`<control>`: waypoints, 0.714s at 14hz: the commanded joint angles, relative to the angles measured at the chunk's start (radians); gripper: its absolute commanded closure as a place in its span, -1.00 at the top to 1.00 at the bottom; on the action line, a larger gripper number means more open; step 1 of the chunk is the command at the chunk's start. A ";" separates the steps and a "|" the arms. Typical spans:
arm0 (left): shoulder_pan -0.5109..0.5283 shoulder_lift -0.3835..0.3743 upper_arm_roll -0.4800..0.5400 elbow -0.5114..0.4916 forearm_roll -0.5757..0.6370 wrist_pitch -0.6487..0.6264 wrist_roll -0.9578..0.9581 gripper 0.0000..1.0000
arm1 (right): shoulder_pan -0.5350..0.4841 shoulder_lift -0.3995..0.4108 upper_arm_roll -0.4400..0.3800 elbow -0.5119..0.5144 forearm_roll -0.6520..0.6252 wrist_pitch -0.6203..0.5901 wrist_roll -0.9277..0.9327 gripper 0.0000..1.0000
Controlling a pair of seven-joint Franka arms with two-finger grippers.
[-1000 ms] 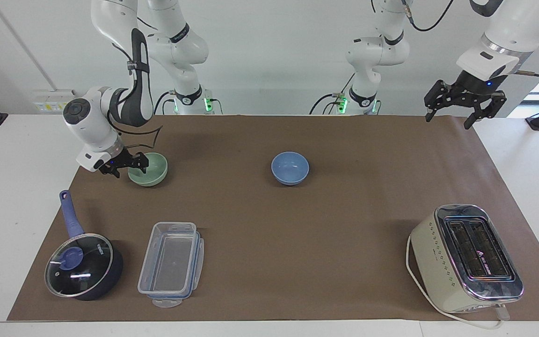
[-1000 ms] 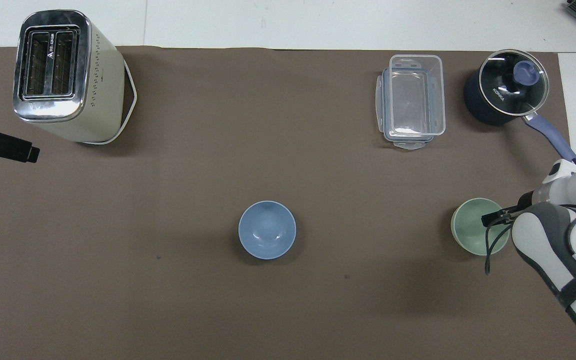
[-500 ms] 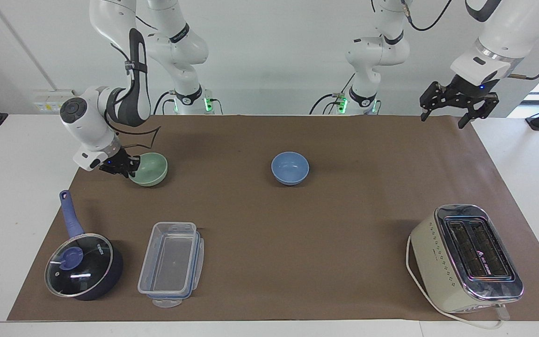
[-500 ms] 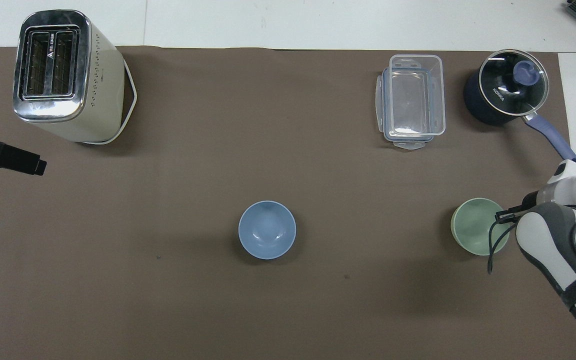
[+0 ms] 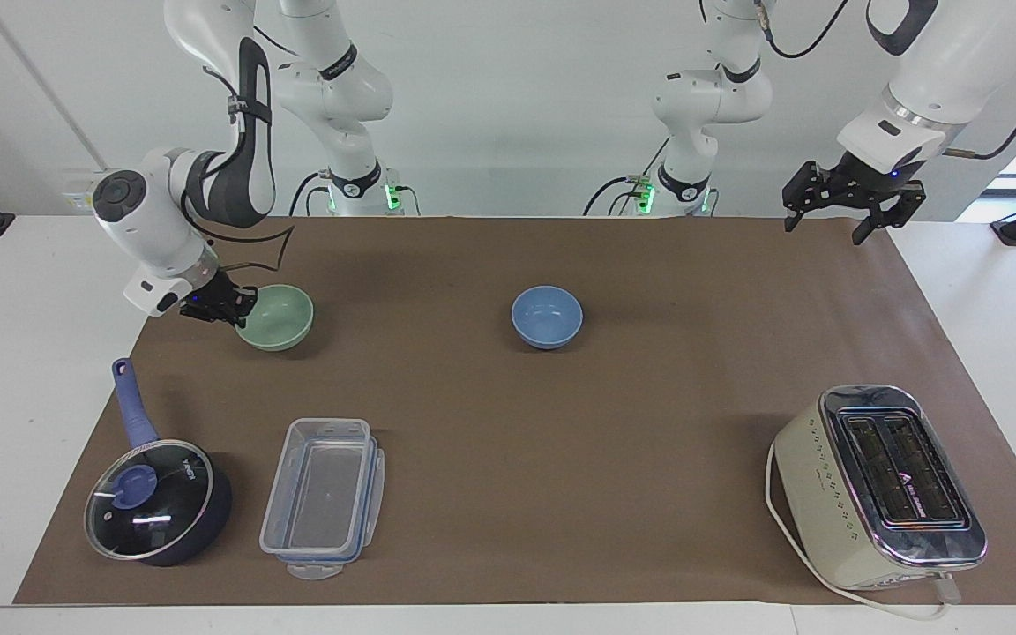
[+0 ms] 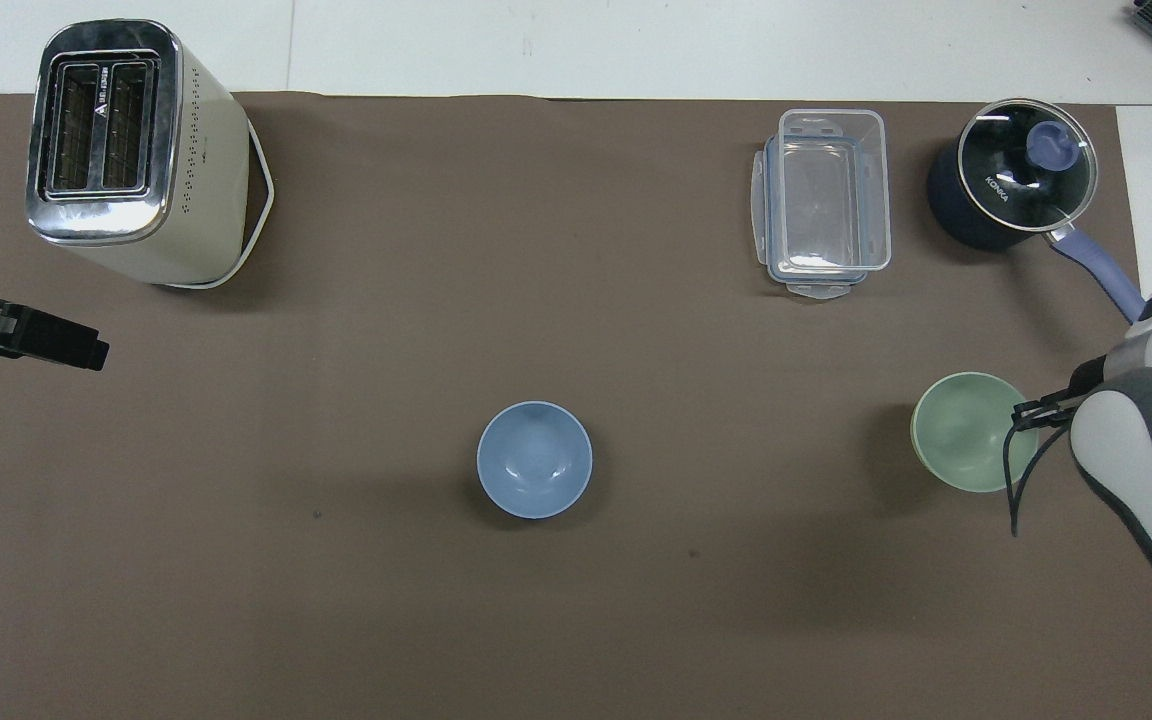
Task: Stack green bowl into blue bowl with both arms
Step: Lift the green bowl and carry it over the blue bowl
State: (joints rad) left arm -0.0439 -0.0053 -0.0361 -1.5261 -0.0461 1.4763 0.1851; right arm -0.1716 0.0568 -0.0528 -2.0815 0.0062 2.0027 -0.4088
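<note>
Right pincer (image 5: 239, 304) is now clamping the green bowl (image 5: 277, 317) rim and tipping it off the desk (image 5: 508, 494) at the right arm's end, left pincer (image 5: 843, 201) drifting open over the mat's edge, so next is carrying it toward the blue bowl (image 5: 547, 316) mid-desk.

Bowls: 2 total, 1 small round pale mint-green bowl (image 5: 277, 317) (image 6: 972, 431) + 1 small round periwinkle-blue bowl (image 5: 547, 316) (image 6: 534, 459). 1 cream-and-chrome 2-slot toaster (image 5: 880, 488) (image 6: 131, 150). 1 clear rect. plastic container (image 5: 323, 496) (image 6: 824, 201). 1 dark blue glass-lidded saucepan (image 5: 155, 498) (image 6: 1019, 185). 1 brown table mat (image 5: 561, 441) (image 6: 436, 600).
</note>
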 commanded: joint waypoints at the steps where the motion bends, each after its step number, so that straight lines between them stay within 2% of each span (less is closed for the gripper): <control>1: 0.004 -0.039 -0.005 -0.049 -0.001 0.018 -0.022 1.00 | 0.000 -0.011 0.022 0.115 0.052 -0.131 -0.042 -1.00; 5: 0.010 -0.039 -0.004 -0.048 0.000 0.018 -0.022 1.00 | 0.003 -0.014 0.111 0.225 0.109 -0.243 -0.026 -1.00; 10: 0.009 -0.039 -0.004 -0.048 0.000 0.019 -0.045 1.00 | 0.008 -0.026 0.292 0.270 0.115 -0.269 0.289 -1.00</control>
State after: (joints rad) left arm -0.0438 -0.0168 -0.0345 -1.5390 -0.0461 1.4763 0.1546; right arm -0.1571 0.0340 0.1769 -1.8301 0.1032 1.7514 -0.2206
